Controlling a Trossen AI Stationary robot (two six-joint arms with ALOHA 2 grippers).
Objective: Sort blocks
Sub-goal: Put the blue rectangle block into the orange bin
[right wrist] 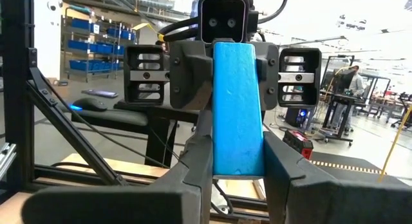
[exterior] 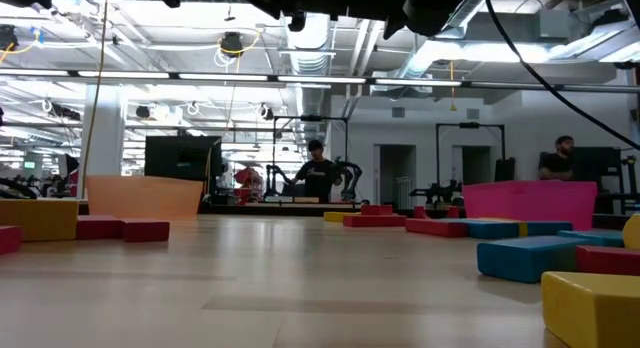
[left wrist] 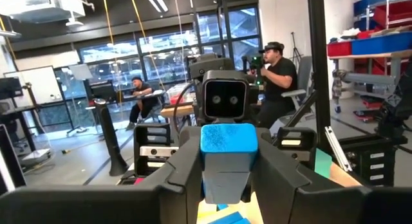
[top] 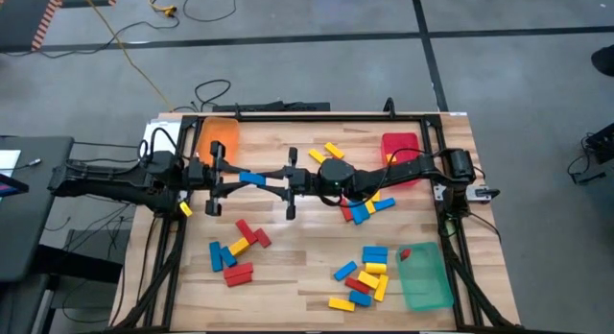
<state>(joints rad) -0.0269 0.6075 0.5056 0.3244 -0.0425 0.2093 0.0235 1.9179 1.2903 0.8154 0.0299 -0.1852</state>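
Observation:
One blue block hangs in the air over the middle of the table, with a gripper at each end. My left gripper comes from the table's left and my right gripper from the right, both shut on it. The left wrist view shows the block's end; the right wrist view shows its length. Other red, yellow and blue blocks lie flat on the table in loose groups. A single red block lies in the green tray. My left gripper pinches the blue block's left end between its two fingers, level, from the table's left and along the block. The block is lifted clear and lies about level. My right gripper pinches the block's right end between its two fingers, level, from the table's right and along the block. The block reaches straight out from it to the other gripper.
An orange tray sits at the far left of the table, a red tray at the far right and a green tray at the near right. A yellow part sits on the left arm. People sit in the room beyond.

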